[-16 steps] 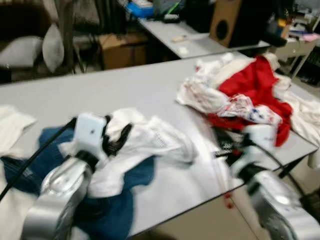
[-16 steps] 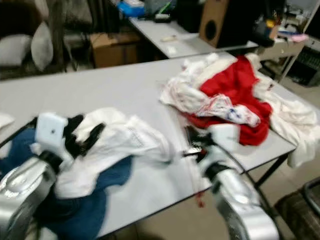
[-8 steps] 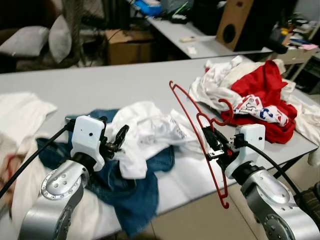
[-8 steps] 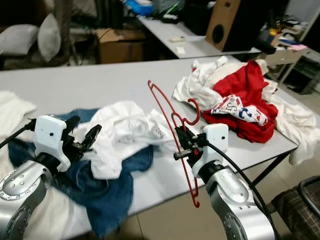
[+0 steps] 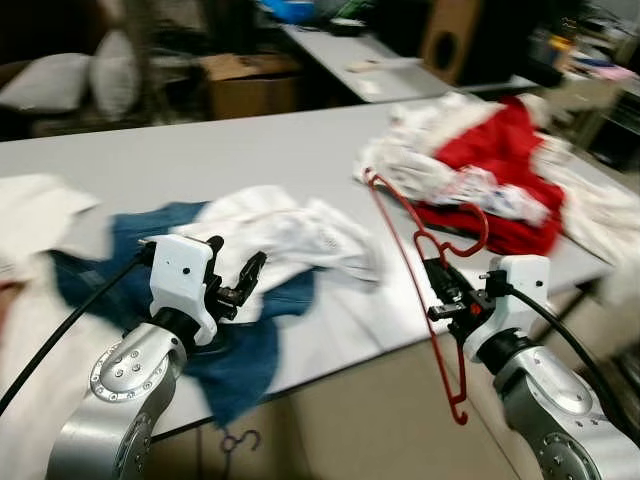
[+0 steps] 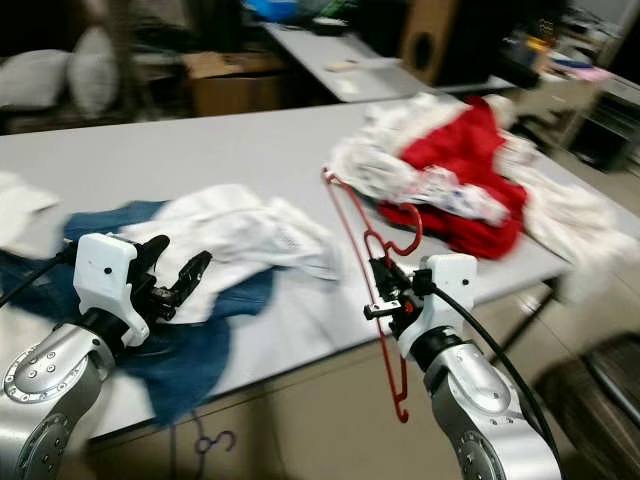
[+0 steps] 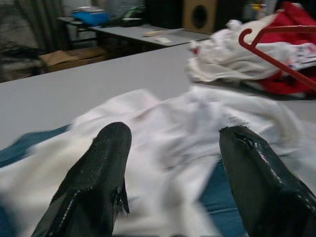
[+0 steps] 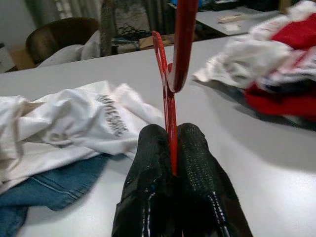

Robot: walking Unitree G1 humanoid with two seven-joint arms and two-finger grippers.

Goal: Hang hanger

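The right end effector [image 5: 447, 297], lower right of the left eye view, is clamped on a red plastic hanger [image 5: 425, 260]; in the right wrist view its two black fingers [image 8: 150, 163] press together on a thin red bar. The hanger stands nearly on edge, one end reaching up over the grey bench [image 5: 250, 160], the other dropping below the bench edge, its hook curling toward the heap of red and white clothes [image 5: 490, 165] at upper right.

The pinch sits on a narrow bar near the hanger's middle, so the long frame could likely pivot in the fingers or slip out if the arm swings quickly. The raised end is close to the heap, and the hook might snag that fabric and drag it along. The low end may knock the bench edge as the robot turns.

The left end effector [image 5: 238, 285], lower left of centre, is spread open and empty, hovering just above a white T-shirt [image 5: 285, 235] that lies over blue jeans [image 5: 235, 345]. A careless move there could catch the cloth.

No rail or rack can be made out, and the head views are blurred, so judging the hook's aim looks hard.
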